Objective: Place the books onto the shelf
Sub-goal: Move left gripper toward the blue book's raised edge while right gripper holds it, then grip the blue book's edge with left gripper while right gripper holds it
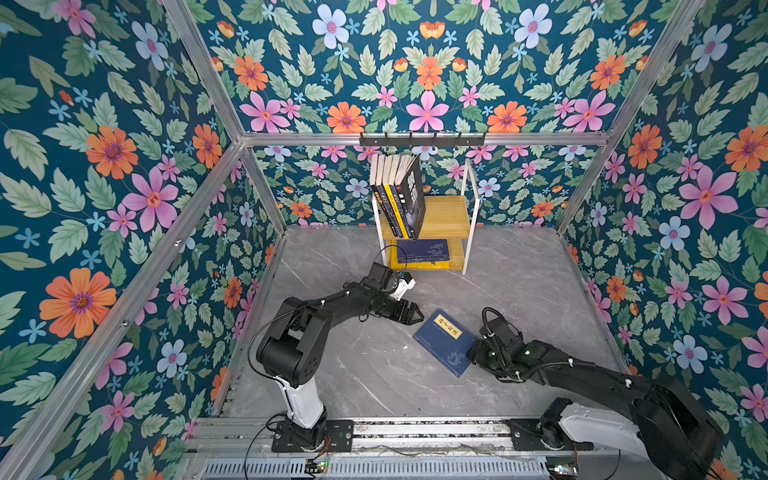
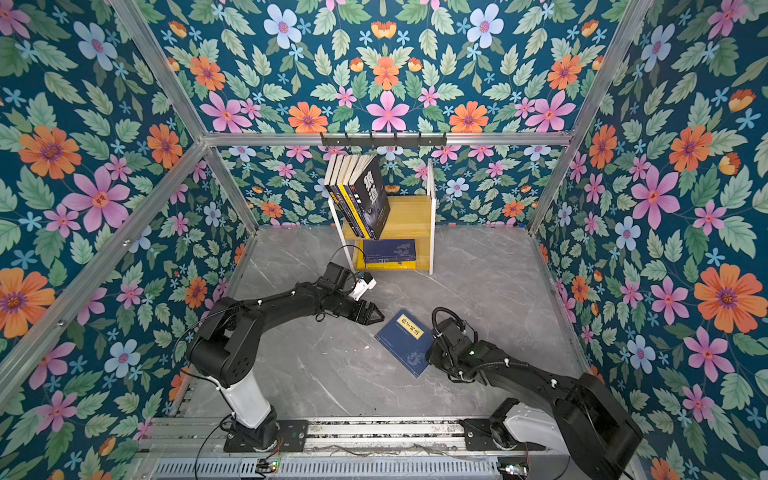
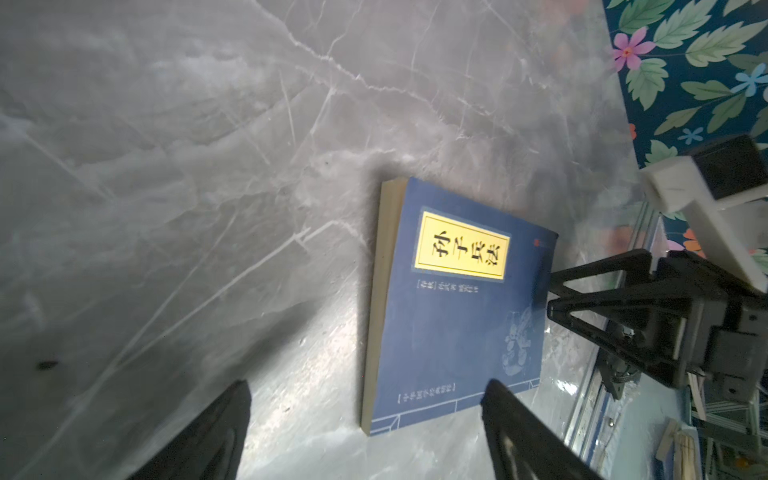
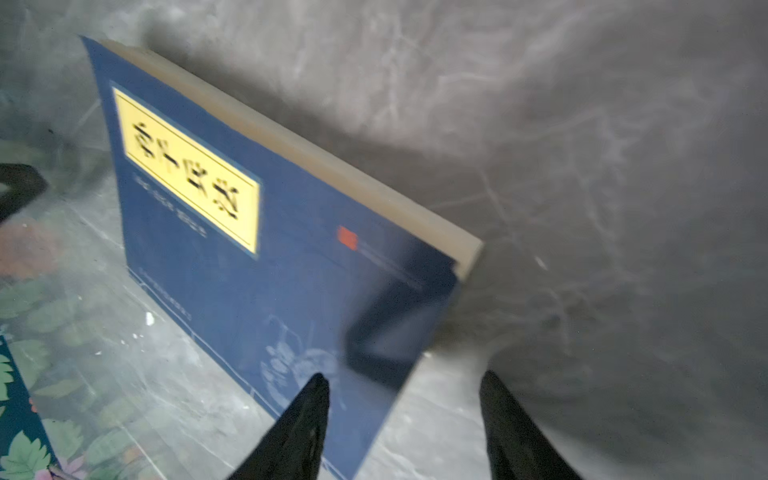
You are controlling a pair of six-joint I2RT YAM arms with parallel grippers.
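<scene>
1 navy paperback with a yellow title label (image 1: 446, 343) lies flat on the grey marbled table (image 1: 353, 374). The right tool (image 4: 403, 380) straddles its near corner, jaws apart, pinching nothing; closing here could skid the thin book away. The left tool (image 1: 419, 316) hangs spread just beyond. Farther back, the leaning row of books (image 1: 399, 191) on the yellowish wooden shelf (image 1: 446, 216) could topple if nudged.
</scene>
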